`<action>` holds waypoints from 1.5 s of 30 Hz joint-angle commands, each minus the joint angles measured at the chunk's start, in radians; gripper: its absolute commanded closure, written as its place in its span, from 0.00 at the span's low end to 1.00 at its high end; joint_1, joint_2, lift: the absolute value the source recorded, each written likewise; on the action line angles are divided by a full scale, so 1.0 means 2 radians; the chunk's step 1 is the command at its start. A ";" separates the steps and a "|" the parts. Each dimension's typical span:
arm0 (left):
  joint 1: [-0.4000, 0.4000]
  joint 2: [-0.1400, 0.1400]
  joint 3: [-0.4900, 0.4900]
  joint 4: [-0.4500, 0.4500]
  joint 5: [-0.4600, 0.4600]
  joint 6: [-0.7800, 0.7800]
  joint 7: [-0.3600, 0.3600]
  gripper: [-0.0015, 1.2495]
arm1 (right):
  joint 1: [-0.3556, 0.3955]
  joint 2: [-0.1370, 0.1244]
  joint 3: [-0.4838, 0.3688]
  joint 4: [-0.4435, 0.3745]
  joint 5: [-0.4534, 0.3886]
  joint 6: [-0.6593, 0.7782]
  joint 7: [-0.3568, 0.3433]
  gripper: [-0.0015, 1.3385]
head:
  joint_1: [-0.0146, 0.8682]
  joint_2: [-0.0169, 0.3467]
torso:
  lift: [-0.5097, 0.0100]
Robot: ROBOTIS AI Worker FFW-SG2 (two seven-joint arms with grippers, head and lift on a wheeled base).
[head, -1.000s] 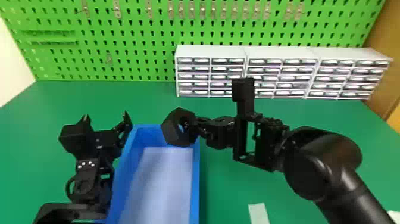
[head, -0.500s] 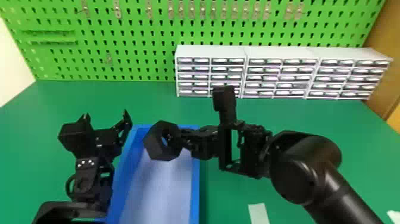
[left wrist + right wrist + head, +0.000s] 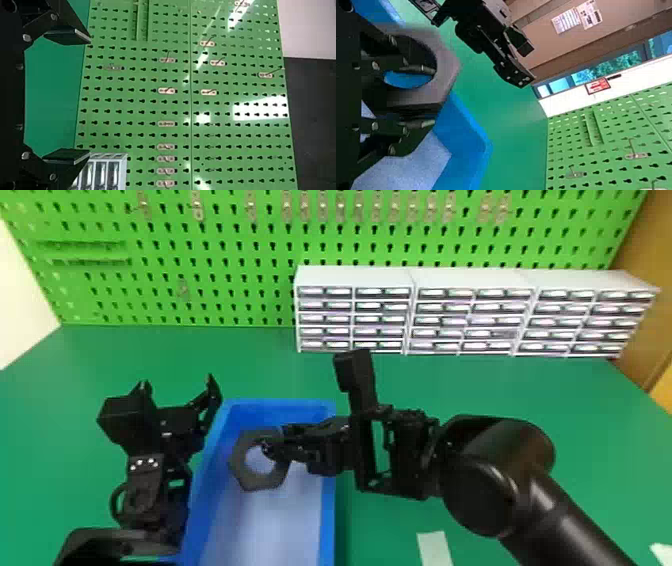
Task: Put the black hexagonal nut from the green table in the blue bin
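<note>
Dull charcoal, almost grey where the light lands, the nut (image 3: pixel 257 484) shows its broad face to the head view: a chunky six-sided ring with flat sides, plain corners and a wide round hole. From the right wrist view its face looks smooth and matte, the hole's inner wall is much blacker, and part of the outline is smeared.

It sits within the outline of the blue bin (image 3: pixel 327 510), up toward the twelve o'clock end; how high it is over the pale bottom, I can't tell. The right tool (image 3: pixel 270 444) comes to it from three o'clock. Its fingers (image 3: pixel 421 70) stand apart, one in the hole and the other outside the ring, with blue visible between the inner one and the wall of the nut. It isn't clamped tight, though I can't say whether they touch.

Over at ten o'clock from the bin, the left tool (image 3: pixel 178 382) waits with its fingers spread wide and nothing between them. On the green worktop (image 3: pixel 390 535), a pale strip (image 3: pixel 435 547) lies at four o'clock from the bin. White drawers (image 3: pixel 472 312) stand at one o'clock, in front of a green pegboard (image 3: pixel 240 255).
</note>
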 commanded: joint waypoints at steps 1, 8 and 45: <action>0.000 0.000 0.000 0.000 0.000 0.000 0.000 0.21 | -0.003 -0.001 0.002 0.002 0.001 0.004 0.001 0.20 | 0.76 0.20 | 0.80; 0.000 0.000 0.001 0.000 0.000 0.000 0.000 0.21 | -0.003 -0.001 -0.003 0.002 0.005 0.004 0.003 0.08 | 0.76 0.20 | 0.80; 0.000 0.000 -0.001 0.000 0.002 0.000 0.000 0.21 | 0.051 0.029 -0.232 -0.020 0.123 -0.051 0.010 0.09 | 0.76 0.20 | 0.80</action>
